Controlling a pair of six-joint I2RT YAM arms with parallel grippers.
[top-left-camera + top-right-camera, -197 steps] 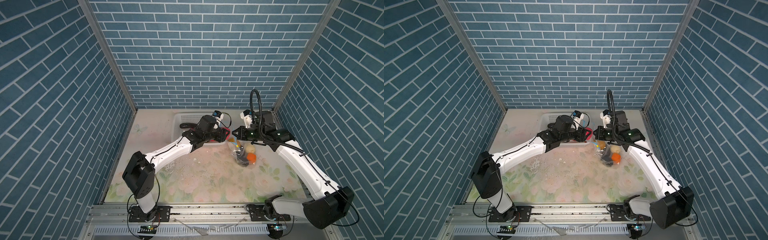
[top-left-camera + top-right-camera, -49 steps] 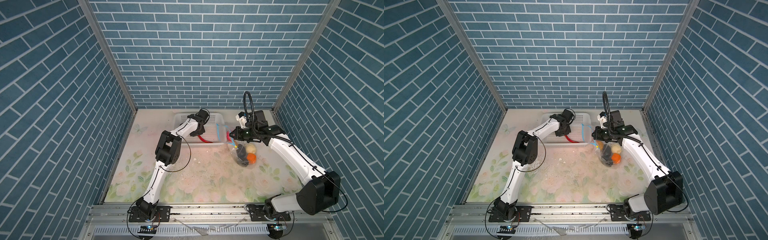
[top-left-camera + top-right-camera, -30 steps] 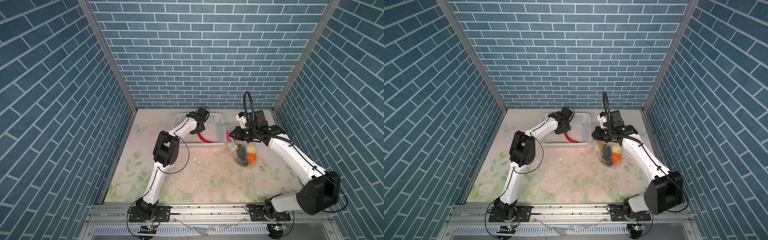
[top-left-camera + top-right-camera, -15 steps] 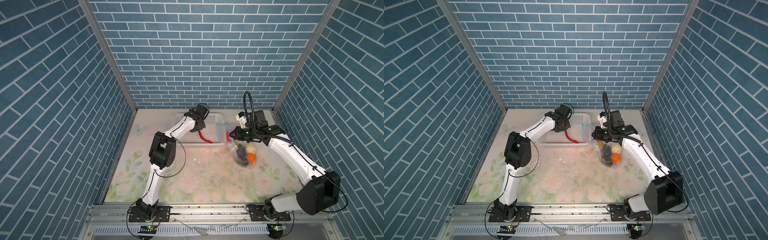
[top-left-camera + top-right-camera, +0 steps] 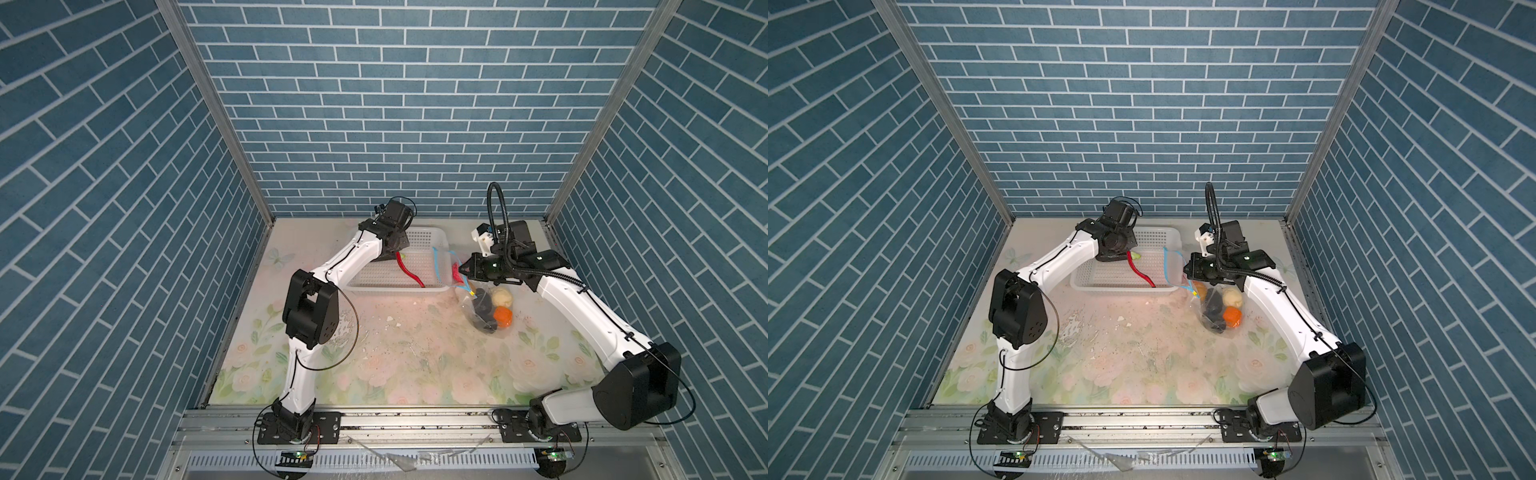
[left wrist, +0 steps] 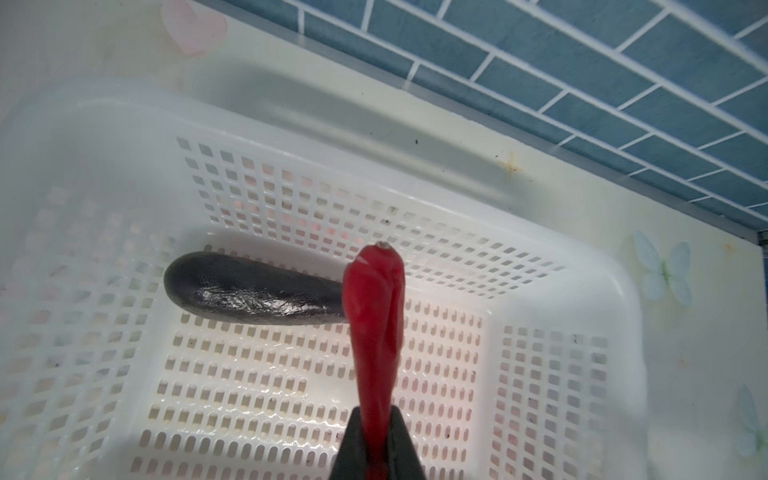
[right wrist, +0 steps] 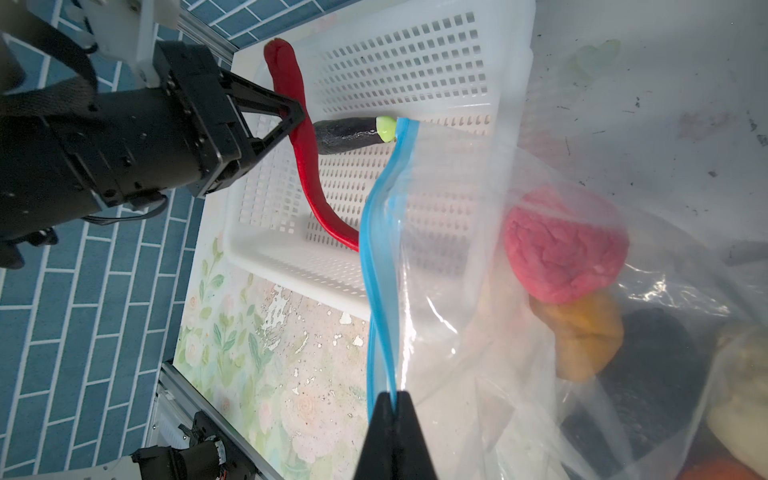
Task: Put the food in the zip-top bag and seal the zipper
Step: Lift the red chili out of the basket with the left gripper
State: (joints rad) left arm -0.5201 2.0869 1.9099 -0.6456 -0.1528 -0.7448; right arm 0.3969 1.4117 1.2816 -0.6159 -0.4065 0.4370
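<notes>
Whereas a second ago the left pincer (image 5: 399, 252) was narrowing over the basket (image 5: 395, 288), both top views now show it closed on the red chilli (image 5: 1140, 272) there. Left wrist view: jaws squeeze the chilli, near a black aubergine (image 6: 249, 297). Right wrist view: the right pincer (image 7: 392, 399) pinches the zipper (image 7: 380, 249), holding the part-filled bag (image 7: 478, 332) ready for it.

Basket (image 5: 395, 289) set at the back middle of the table (image 5: 395, 353), aubergine (image 6: 249, 293) laid inside, chilli (image 5: 409, 272) hung into it from the left gripper (image 7: 296, 114), zip-top bag (image 5: 467, 309) laid just right, zipper (image 5: 437, 266) pinched by the right gripper (image 7: 392, 401) over the basket's right end, food pieces (image 5: 503, 316) heaped in the bag.
</notes>
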